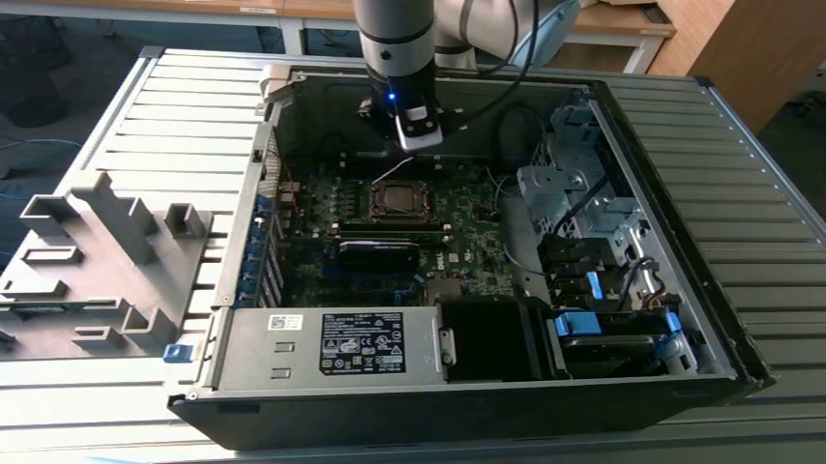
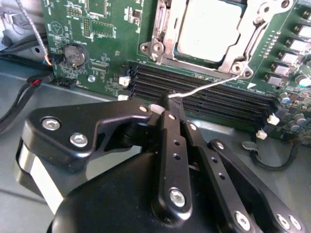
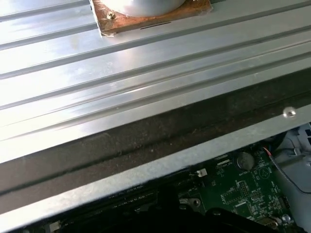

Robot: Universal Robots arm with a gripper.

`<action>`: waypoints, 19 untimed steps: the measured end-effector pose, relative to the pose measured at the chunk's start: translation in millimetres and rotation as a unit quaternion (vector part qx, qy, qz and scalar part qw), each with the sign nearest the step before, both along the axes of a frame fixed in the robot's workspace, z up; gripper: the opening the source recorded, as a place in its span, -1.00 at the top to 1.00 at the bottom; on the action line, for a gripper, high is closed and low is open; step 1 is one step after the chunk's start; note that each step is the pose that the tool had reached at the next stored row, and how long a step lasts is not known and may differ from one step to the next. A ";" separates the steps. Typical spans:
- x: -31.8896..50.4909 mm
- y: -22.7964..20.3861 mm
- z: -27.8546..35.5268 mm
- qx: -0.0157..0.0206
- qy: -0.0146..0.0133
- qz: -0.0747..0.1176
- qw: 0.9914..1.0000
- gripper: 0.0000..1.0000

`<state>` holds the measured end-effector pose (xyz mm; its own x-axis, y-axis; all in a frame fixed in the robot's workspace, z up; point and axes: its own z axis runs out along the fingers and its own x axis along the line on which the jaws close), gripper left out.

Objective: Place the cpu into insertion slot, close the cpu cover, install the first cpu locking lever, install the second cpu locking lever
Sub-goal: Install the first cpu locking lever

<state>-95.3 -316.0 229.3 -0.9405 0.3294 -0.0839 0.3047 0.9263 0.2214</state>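
Pinching the free end of a thin wire locking lever (image 2: 209, 86) with the tool (image 2: 170, 104), fingertips pressed together on it, just above the black memory slots (image 2: 160, 80). Showing the cpu (image 2: 209, 26) already seated in the insertion slot (image 1: 398, 201), toward the far wall of the open computer case (image 1: 427, 420), with the cpu cover (image 2: 163, 36) lying shut over its edges. Cannot tell whether this is the first or the second lever.

Risks, as a judgement:
- Slipping off: so thin and springy a wire could snap out of the pinch and swing back.
- Missing the catch by swinging wide, leaving the cover unlocked.
- Scraping the memory slots or nearby board parts, given how low the tool hangs.
- Bending the lever by pulling off its own arc.

Resting the case on a ribbed metal tabletop (image 1: 155, 126), reaching almost to its near edge, beside a grey plastic part (image 1: 97, 261) at the exterior view's left edge. Beyond the far edge, wooden furniture (image 1: 749, 48).
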 end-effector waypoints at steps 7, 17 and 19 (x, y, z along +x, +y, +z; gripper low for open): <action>0.0 0.0 6.9 0.001 0.000 0.000 1.000 0.79; 0.0 0.0 15.5 0.001 0.000 0.000 1.000 0.79; 0.0 0.0 17.0 0.001 0.000 0.000 1.000 0.79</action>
